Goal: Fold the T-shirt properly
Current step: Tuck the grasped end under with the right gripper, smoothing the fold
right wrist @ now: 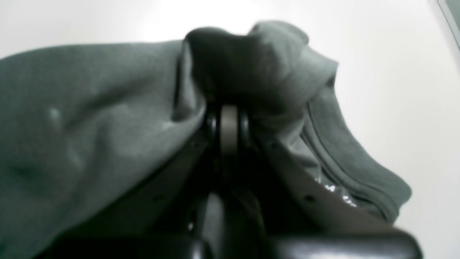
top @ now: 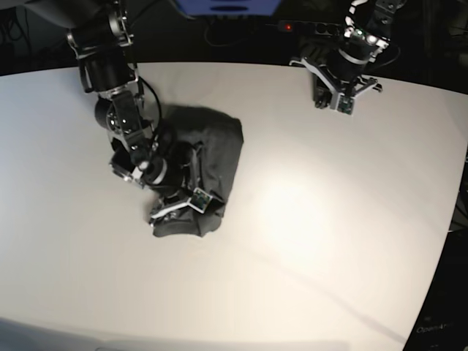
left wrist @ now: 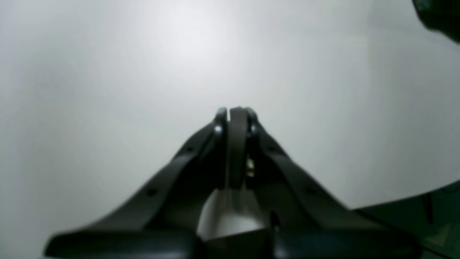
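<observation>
The dark charcoal-grey T-shirt (top: 216, 150) lies bunched in a crumpled heap on the white table (top: 329, 219), left of centre. My right gripper (top: 184, 208) is down on the heap's near end. In the right wrist view the right gripper (right wrist: 230, 108) is shut, with a fold of the T-shirt (right wrist: 90, 108) bunched over and around its tips; a ribbed hem hangs at the right. My left gripper (top: 333, 101) hovers at the table's far right, well away from the shirt. In the left wrist view the left gripper (left wrist: 237, 111) is shut and empty over the bare table.
The table's far edge runs just behind the left arm, with a power strip and cables (top: 311, 28) beyond it. The table's curved right edge (top: 457, 183) drops to dark floor. A dark object (left wrist: 438, 14) shows in the left wrist view's top right corner.
</observation>
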